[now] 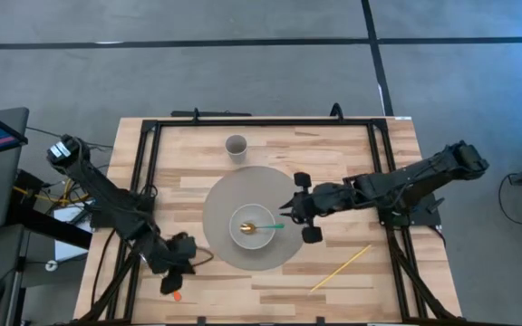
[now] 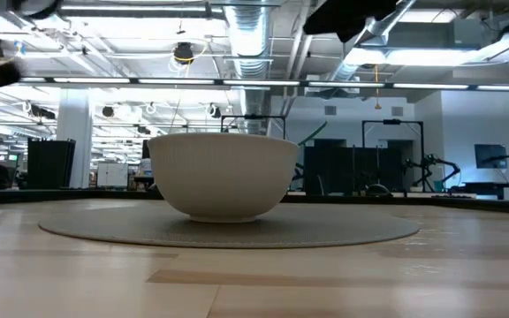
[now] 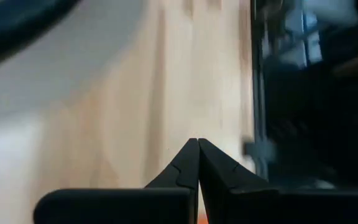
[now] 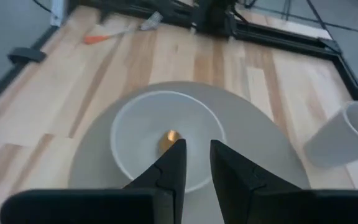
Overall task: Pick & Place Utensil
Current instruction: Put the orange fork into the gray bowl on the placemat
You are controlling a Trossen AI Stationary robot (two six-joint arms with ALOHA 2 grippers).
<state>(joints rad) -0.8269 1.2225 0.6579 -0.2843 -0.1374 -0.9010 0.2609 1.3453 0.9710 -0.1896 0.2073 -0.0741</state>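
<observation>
Wooden table [image 1: 333, 163]: a green-handled utensil [image 1: 263, 226] rests in the white bowl [image 1: 253, 227] on the round grey mat [image 1: 220, 204]. Right gripper [image 1: 303, 207] hovers beside it, fingers spread; left gripper [image 1: 181, 254], pressed together, waits near the table's edge.

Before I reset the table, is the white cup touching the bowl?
Apart. The high view shows the cup on bare wood, well clear of the bowl on the mat.

Bowl [image 1: 253, 226] sits on mat [image 1: 220, 195] at table [image 1: 333, 145] centre, w/ spoon [image 1: 263, 226] in it, handle over the rim toward the right gripper [image 1: 299, 207] just beside. Cup [image 1: 236, 147] behind mat; stick [image 1: 341, 268] front right. Left gripper [image 1: 176, 269] at front-left, next to small utensil [image 1: 177, 295].
</observation>
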